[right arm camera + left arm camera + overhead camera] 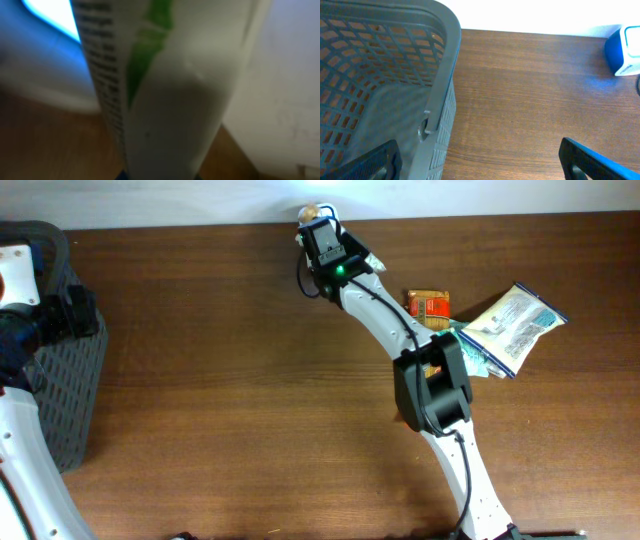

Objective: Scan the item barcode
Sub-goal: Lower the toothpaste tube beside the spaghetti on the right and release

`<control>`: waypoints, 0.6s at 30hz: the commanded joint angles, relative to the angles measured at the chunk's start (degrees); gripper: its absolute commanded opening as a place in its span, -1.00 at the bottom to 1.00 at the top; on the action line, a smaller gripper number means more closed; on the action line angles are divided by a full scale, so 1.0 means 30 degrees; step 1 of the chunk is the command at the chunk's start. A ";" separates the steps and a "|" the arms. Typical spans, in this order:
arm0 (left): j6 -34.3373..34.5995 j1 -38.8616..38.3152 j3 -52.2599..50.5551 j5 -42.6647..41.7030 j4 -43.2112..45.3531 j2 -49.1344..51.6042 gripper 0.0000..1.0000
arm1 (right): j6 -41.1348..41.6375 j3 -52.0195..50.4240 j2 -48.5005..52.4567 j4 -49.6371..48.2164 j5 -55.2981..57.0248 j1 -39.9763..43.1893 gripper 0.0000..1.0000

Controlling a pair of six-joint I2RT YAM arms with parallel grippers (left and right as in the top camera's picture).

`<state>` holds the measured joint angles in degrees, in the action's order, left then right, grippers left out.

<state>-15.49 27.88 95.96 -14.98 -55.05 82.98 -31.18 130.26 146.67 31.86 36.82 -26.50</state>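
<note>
Brown wooden table (200, 380) meets a white wall; at its far edge the right gripper (315, 225) is clamped on a white packet (165, 100); the left gripper (480, 167) gapes wide and empty by the basket (445, 55). The barcode may face away from the blue scanner (625, 50) and fail to read; the thin packet could slip. Its long axis runs top to bottom in the wrist view, leaning slightly, with print along its length.

The right arm (380, 315) reaches from the near right to the far middle, its jaws closed tight, while the left arm (25, 445) hangs at the left, jaws spread wide.
</note>
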 commanded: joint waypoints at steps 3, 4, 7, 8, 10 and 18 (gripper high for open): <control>-0.0299 0.0015 0.0189 -0.0087 0.0015 -0.0095 0.98 | 0.7876 0.0525 -0.6645 0.6280 -0.6076 -0.0029 -0.92; -0.0299 0.0015 0.0189 -0.0080 0.0015 -0.0095 0.98 | 0.9100 0.0525 -0.7300 0.7570 -0.7497 0.0015 -0.92; -0.0299 0.0015 0.0189 -0.0087 0.0015 -0.0095 0.99 | 1.1482 0.0525 -0.8888 1.2072 -1.1366 0.0364 -0.92; -0.0306 0.0015 0.0189 -0.0080 0.0015 -0.0095 0.98 | 1.1883 0.0525 -0.9056 1.3347 -1.2189 0.0495 -0.92; -0.0299 0.0015 0.0189 -0.0080 0.0022 -0.0095 0.98 | 1.2473 0.0466 -0.8932 1.5584 -1.3121 0.0641 -0.92; -0.0299 0.0015 0.0189 -0.0080 0.0015 -0.0095 0.98 | 1.3733 -0.4197 -0.7694 1.6480 -1.3274 0.0772 -0.92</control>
<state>-15.49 27.88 95.96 -14.98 -55.02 82.98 7.66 121.80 123.79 82.39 -1.87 -24.73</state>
